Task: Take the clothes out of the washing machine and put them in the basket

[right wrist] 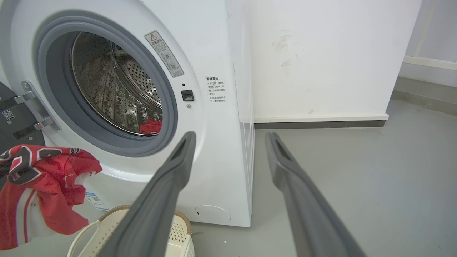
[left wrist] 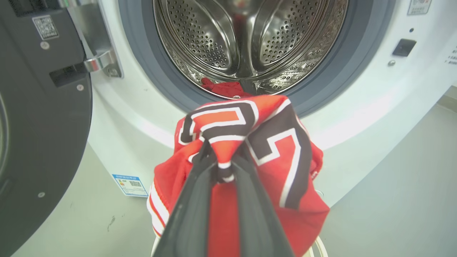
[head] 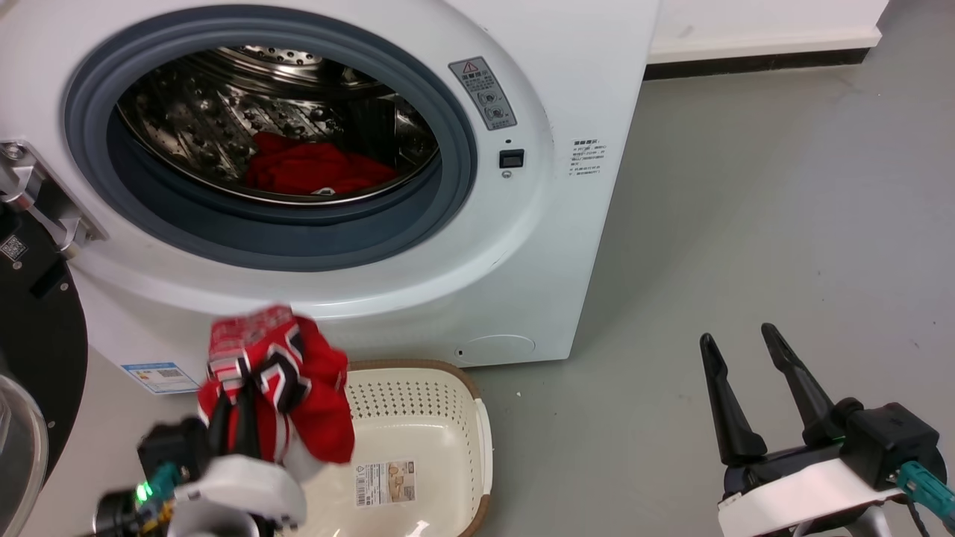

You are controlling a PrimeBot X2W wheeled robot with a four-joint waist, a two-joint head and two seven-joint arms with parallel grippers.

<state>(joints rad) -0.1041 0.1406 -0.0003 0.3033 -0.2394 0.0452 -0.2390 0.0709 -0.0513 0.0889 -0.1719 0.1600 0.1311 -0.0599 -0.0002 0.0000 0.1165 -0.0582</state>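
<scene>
My left gripper [head: 233, 395] is shut on the red jersey [head: 287, 388] with white-and-black numbers, holding it up over the left end of the cream basket [head: 448, 418]. In the left wrist view the jersey [left wrist: 267, 150] drapes over the pinched gripper [left wrist: 223, 160]. A second red garment [head: 313, 168] lies inside the steel drum of the white washing machine [head: 522, 261], whose porthole stands open. My right gripper [head: 739, 347] hangs open and empty over the floor to the right, away from the machine; the right wrist view shows the gripper [right wrist: 230, 137], the jersey [right wrist: 46, 185] and the basket [right wrist: 178, 232].
The machine's black-framed glass door [head: 33, 373] swings open at the left. Grey floor [head: 746, 224] stretches right of the machine to a white wall with a dark skirting [head: 753, 63].
</scene>
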